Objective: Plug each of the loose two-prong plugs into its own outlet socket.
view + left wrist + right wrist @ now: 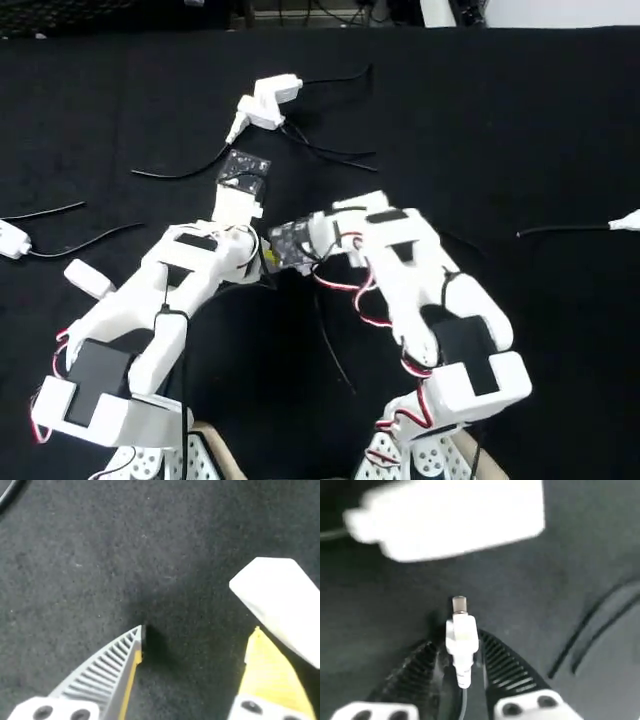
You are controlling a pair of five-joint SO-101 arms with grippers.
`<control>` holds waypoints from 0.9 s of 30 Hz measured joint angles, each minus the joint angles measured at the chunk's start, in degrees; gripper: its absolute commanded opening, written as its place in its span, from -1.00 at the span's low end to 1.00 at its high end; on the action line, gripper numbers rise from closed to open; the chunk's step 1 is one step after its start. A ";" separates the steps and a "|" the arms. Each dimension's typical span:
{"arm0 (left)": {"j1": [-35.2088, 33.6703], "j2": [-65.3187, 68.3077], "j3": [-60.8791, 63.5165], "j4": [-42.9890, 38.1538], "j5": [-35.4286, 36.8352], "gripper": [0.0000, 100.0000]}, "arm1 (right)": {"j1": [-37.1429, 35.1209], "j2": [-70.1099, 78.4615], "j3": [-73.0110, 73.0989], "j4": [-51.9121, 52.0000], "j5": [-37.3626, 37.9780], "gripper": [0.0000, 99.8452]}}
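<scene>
Over the black table (pixel 500 130), the left gripper (pixel 197 635) hangs with jaws wide apart around nothing, while the right gripper (pixel 459 647) pinches in its jaws a small white plug (pixel 461 630) whose metal tip points at a larger white block (pixel 450 520) without touching it.

The work surface is a table covered by a black, matt fabric sheet (pixel 520 130). The sheet lies flat and reaches the left and right edges of the high view. At close range the fabric (pixel 100 555) shows a fine, fuzzy texture with scattered pale specks. Beyond the far edge of the table, a dark strip (pixel 330 10) holds thin black cables. A white upright object (pixel 438 12) stands beside it, next to a pale wall surface (pixel 560 12). At the near edge, a tan flat board (pixel 215 452) projects from below the sheet.
</scene>
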 measured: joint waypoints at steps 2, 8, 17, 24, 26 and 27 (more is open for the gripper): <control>0.00 0.00 0.00 0.00 -0.09 -0.34 | -0.88 0.00 -1.49 3.78 2.55 -0.98; -1.67 0.00 -0.44 0.00 -0.09 -0.34 | -1.76 -0.09 -2.20 5.80 7.47 -0.98; -3.52 5.01 -5.19 0.00 -3.25 -0.34 | -3.78 0.18 -3.25 2.29 8.00 -0.98; -3.69 9.23 -12.75 8.26 -4.84 -0.34 | -8.62 0.26 -3.25 -3.16 5.98 -0.98; -3.69 10.11 -13.89 10.02 -4.84 -0.34 | -8.79 0.26 -3.25 -3.96 5.80 -0.98; -3.69 10.46 -14.42 10.46 -4.84 -0.34 | -8.79 0.26 -3.25 -4.13 5.80 -0.98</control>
